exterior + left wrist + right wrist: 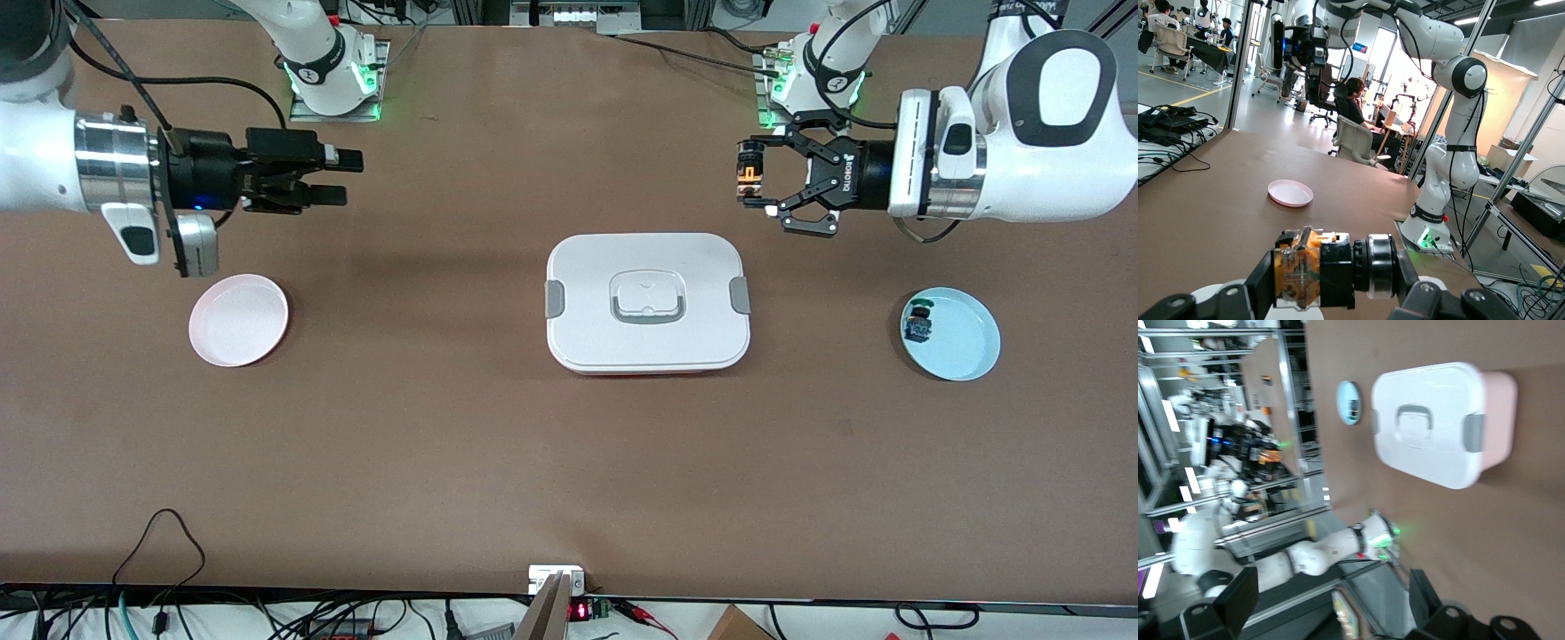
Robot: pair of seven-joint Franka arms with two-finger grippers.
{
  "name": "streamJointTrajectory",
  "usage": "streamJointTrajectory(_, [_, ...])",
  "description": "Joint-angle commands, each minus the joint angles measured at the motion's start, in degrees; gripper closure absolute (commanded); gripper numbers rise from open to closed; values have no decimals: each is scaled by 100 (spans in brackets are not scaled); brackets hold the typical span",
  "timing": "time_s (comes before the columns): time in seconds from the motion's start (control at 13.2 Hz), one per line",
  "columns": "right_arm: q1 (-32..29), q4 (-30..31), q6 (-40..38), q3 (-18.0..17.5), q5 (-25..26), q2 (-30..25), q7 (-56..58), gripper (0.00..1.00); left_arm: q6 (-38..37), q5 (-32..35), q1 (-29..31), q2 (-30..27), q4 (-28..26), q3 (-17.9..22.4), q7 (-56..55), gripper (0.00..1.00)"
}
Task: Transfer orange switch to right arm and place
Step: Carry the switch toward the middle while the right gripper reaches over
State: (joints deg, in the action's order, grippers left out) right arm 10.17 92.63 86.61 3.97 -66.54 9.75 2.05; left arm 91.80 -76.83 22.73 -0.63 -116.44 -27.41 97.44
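Item, orange switch (749, 174): pinched in my left claw (756, 183), held in the air over bare bench (498, 444) toward the left arm's end. Item, right claw (342, 178): fingers spread, nothing in them, held over the bench above the pink plate (238, 319). Also on the bench: white lidded box (647, 302) at centre; blue plate (951, 335) carrying a dark-bodied switch (918, 325).

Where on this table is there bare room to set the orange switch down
Bare brown table runs wide between the white lidded box and the camera's edge, and between box and pink plate. The pink plate is bare. The blue plate already holds another switch.
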Motion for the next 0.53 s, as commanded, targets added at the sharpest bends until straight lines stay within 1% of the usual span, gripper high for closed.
streamJointTrajectory(0.0, [124,254,22,25,-1269,211,-3,0,241,-839,73,-122,-396,-307,536,100])
streamJointTrajectory(0.08, [195,368,136,25,-1456,212,-3,0,294,-1173,73,-122,-554,-378,782,100])
streamJointTrajectory(0.15, [274,500,250,25,-1571,194,6,0,304,-1333,65,-122,-573,-413,837,100])
streamJointTrajectory(0.3, [546,781,531,-19,-2010,185,67,0,496,-1815,73,-139,-564,-711,855,100])
streamJointTrajectory(0.46, [810,932,987,-124,-2222,159,76,0,812,-2020,74,-139,-564,-905,881,100])
